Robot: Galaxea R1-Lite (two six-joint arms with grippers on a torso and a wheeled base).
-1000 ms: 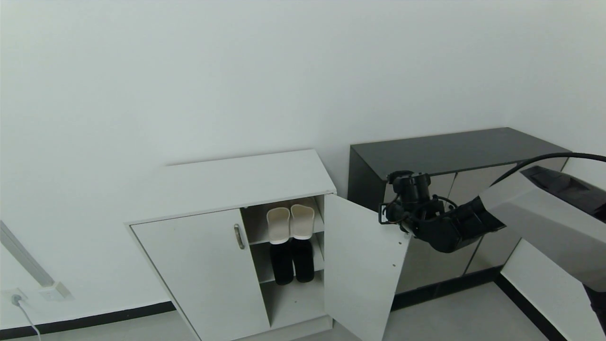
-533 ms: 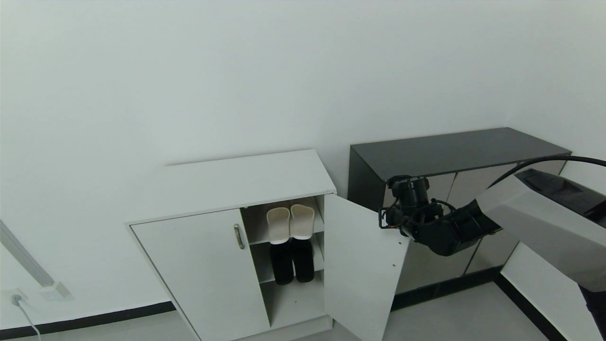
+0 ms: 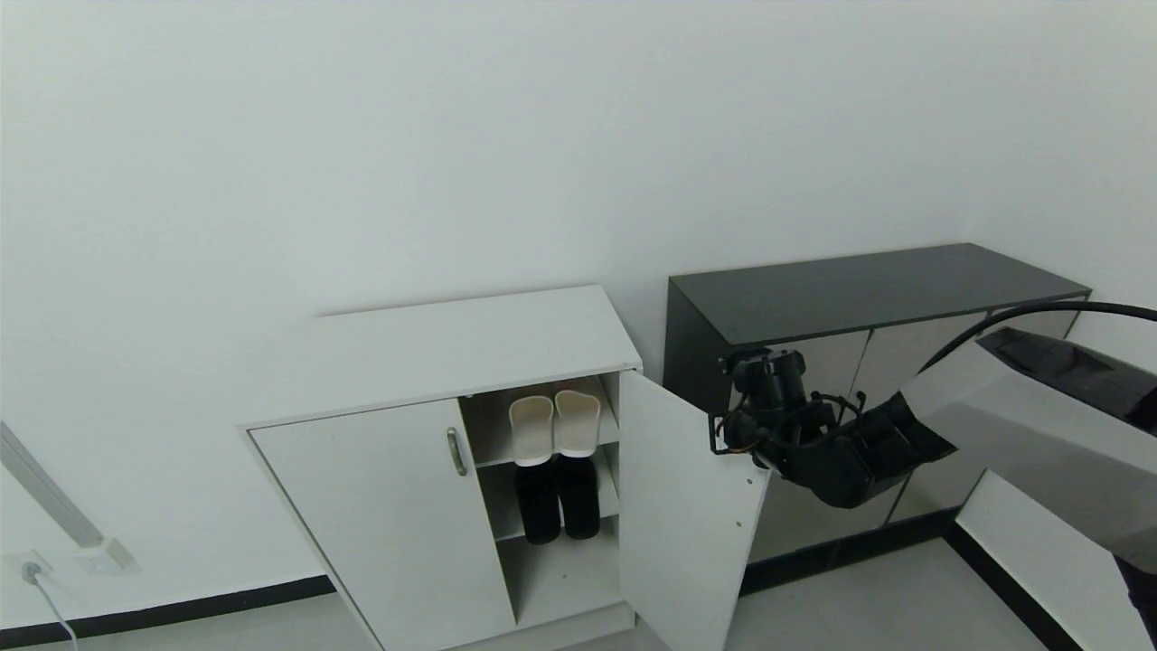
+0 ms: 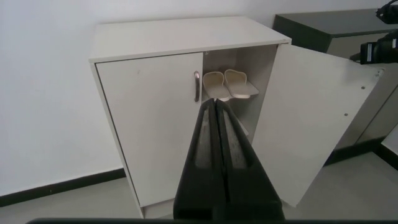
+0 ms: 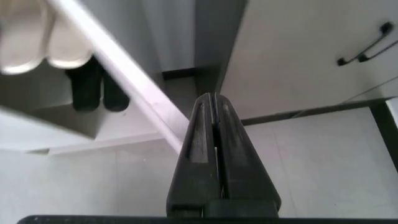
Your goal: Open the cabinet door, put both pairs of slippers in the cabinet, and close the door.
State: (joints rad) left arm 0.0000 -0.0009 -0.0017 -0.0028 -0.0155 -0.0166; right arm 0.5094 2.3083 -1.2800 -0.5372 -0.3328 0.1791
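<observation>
Beside the white cabinet (image 3: 434, 353) a dark sideboard (image 3: 859, 285) stands against the white wall, with grey floor (image 3: 859, 606) below. Both pairs sit inside on 2 shelves, pale slippers (image 3: 554, 423) above black slippers (image 3: 558, 499). My right gripper (image 5: 214, 96), clenched, is at the outer edge of the door (image 3: 687, 506) — it has swung slightly inward since 0.5 s ago. The left gripper (image 4: 216, 102) is clenched and empty.

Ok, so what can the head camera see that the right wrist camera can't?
The head view adds the top of the white cabinet, the metal handle on its shut left door, and a wall socket low on the left. The right wrist view adds a close look at the right gripper, fingers pressed together, and a thin black handle on the neighbouring cabinet. Both have the cream slippers on the shelf above the black slippers, and the open door.
</observation>
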